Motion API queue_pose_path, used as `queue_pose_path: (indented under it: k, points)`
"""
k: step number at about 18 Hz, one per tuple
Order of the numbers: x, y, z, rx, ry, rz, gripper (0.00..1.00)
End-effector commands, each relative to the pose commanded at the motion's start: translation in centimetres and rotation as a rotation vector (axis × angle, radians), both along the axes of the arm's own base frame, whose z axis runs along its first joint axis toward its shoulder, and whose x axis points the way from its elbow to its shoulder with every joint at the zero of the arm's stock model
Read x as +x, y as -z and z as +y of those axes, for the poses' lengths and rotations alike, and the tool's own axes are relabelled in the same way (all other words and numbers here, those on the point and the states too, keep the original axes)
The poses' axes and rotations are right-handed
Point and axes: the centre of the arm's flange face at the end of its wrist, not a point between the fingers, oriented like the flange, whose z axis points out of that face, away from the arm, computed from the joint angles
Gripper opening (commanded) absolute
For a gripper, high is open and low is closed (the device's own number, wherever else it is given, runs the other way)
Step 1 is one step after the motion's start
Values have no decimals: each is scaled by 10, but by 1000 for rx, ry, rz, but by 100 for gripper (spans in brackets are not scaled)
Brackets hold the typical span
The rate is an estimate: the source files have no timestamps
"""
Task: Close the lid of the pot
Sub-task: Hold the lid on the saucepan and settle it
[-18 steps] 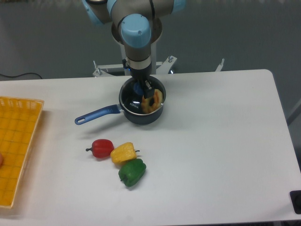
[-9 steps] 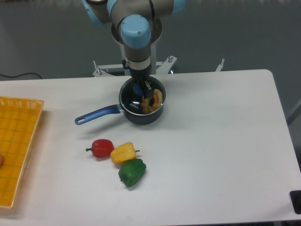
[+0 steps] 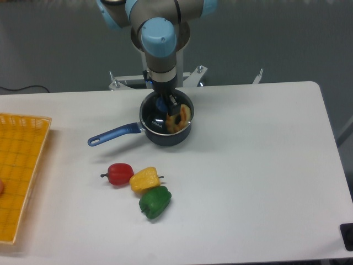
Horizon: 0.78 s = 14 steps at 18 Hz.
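Glass lid (image 3: 157,122) is barely made out over the pot (image 3: 166,128).
Gripper (image 3: 167,106) grip cannot be told; white lettering reads KONKA.

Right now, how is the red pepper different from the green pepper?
The red pepper is red and lies farthest left; the green pepper is green and lies lower right, nearer the camera. The red one looks a bit smaller than the green one. A dark stem shows on the red one's left side; none is plain on the green one. Both touch the yellow pepper and lie on the table.
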Motion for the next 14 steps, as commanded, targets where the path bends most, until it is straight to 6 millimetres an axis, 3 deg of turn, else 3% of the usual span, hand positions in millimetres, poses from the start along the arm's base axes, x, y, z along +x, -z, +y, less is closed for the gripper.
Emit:
queue_pose_path:
  k: [14]
  points:
    - [0,1,0,-3,0,-1,64]
